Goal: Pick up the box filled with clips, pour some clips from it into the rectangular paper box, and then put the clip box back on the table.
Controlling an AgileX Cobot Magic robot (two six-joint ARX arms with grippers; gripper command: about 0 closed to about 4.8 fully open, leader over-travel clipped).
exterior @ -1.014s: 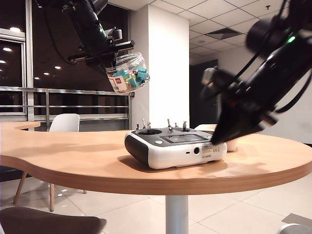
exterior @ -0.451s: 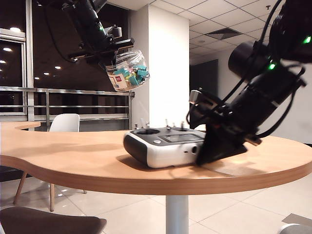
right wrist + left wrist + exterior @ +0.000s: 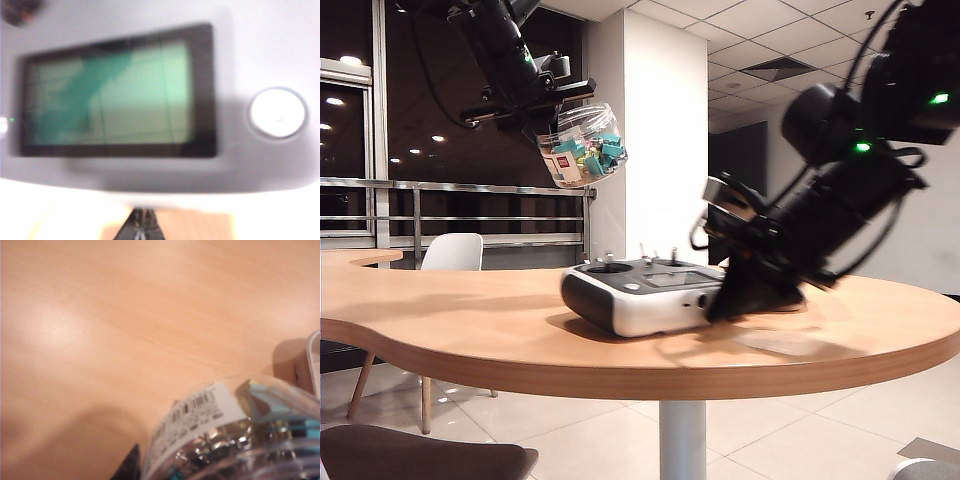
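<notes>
My left gripper is shut on the box filled with clips, a clear round jar with a white-and-red label, held tilted high above the table. Teal and yellow clips show through its wall. The left wrist view has the jar close up over bare wood. My right gripper is shut and empty, its tips pressed against the end of the white-and-grey remote controller. The rectangular paper box is hidden behind the right arm.
The remote's green screen and a round white button fill the right wrist view. A white chair stands beyond the table's far left edge, and a dark chair back is in front. A white pedestal holds the table.
My right gripper came down to the tabletop and moved left against the remote, sliding it left. The left gripper and jar stayed where they were.
</notes>
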